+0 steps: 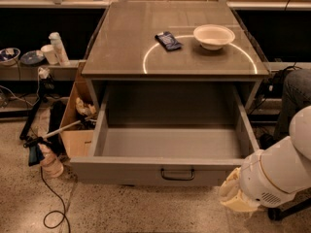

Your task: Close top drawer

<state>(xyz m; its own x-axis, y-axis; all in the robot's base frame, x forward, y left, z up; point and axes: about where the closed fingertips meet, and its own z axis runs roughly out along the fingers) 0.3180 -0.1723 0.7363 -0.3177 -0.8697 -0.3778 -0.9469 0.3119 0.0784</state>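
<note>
The top drawer [146, 171] is a wide, deep grey metal drawer, pulled fully out from under the grey cabinet top [126, 47]. It is empty inside. A small dark loop handle [178, 174] sits at the centre of its front panel. My white arm [272, 174] comes in from the lower right. Its cream end with the gripper [232, 196] hangs just left of and below the drawer's front right corner, apart from the handle.
On the cabinet top lie a dark packet [168, 41] and a white bowl [214, 36]. A cardboard box [77, 125] with clutter stands left of the drawer. A cable [51, 198] runs on the speckled floor. A side shelf [43, 62] holds bottles and bowls.
</note>
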